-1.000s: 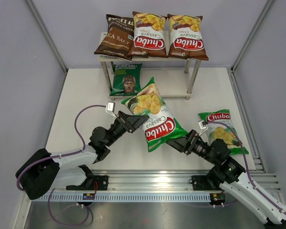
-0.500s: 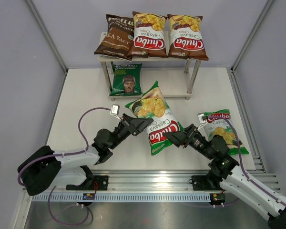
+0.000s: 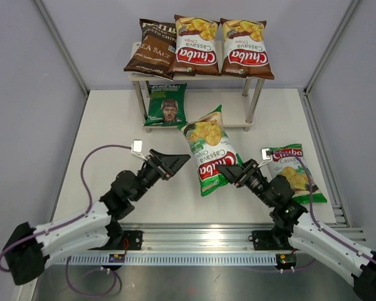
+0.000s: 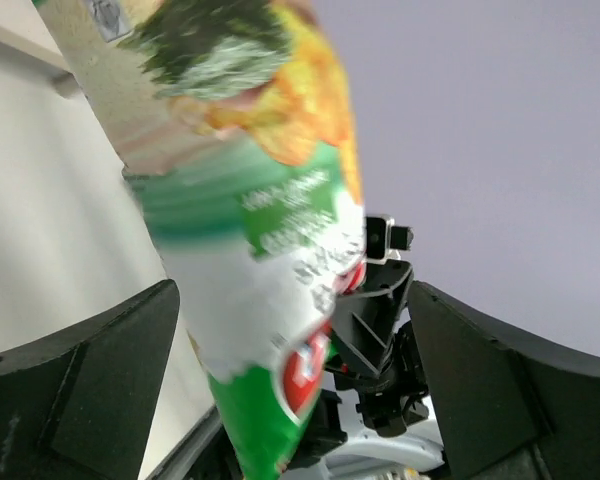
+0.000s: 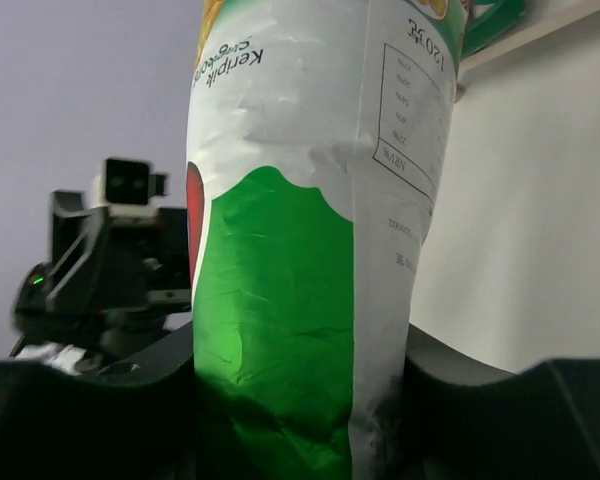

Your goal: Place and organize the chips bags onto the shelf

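Right claw [image 3: 229, 174] clamps the bottom end of a green Chuba bag [image 3: 208, 147] and holds it off the surface [image 3: 113, 125] just in front of the shelf [image 3: 235, 113]. The bag's top edge is tipped toward the lower board. Whether it touches that board cannot be told. In the right wrist view the bag stands squeezed between the two dark fingers, its white-and-green back panel facing the lens.

Left claw [image 3: 180, 164] hangs just left of the bag, on the side away from the shelf, jaws spread wide and holding nothing. From the left wrist camera the bag appears blurred, between and beyond the parted fingers [image 4: 100, 370], without touching either.

On the shelf's top board three bags lie side by side, overhanging its front edge. The Kettle bag [image 3: 153, 50] is at the left, a brown-red Chuba [image 3: 196, 47] in the middle and a second brown-red Chuba [image 3: 246, 50] at the right.

The face bag [image 3: 166, 105] sits at the left end of the lower board, its printed face toward the overhead camera.

Another green Chuba [image 3: 288, 155] lies flat on the surface, in front of the shelf and off to its right. The right arm reaches across the bag's near corner.
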You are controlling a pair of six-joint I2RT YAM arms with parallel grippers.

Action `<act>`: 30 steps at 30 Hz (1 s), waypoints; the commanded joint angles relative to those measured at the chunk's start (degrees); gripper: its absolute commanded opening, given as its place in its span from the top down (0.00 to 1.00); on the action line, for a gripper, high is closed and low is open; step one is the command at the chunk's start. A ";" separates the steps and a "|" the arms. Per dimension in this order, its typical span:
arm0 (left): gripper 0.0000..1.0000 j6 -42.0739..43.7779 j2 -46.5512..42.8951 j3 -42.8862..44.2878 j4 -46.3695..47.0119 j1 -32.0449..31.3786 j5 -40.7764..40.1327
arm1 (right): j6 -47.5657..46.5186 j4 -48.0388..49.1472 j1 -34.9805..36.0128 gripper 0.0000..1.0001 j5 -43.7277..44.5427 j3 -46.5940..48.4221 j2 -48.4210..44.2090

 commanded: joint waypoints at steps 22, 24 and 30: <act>0.01 41.70 -29.46 30.53 -82.10 0.42 -16.04 | 5.60 34.28 -16.52 0.60 3.70 21.40 50.73; 0.01 42.50 -31.66 29.04 -80.79 0.42 -16.04 | 4.98 33.49 -17.05 0.60 2.90 25.00 53.30; 0.01 42.77 -36.15 27.45 -79.63 0.42 -14.02 | 6.12 35.77 -20.31 0.58 -1.22 32.21 63.23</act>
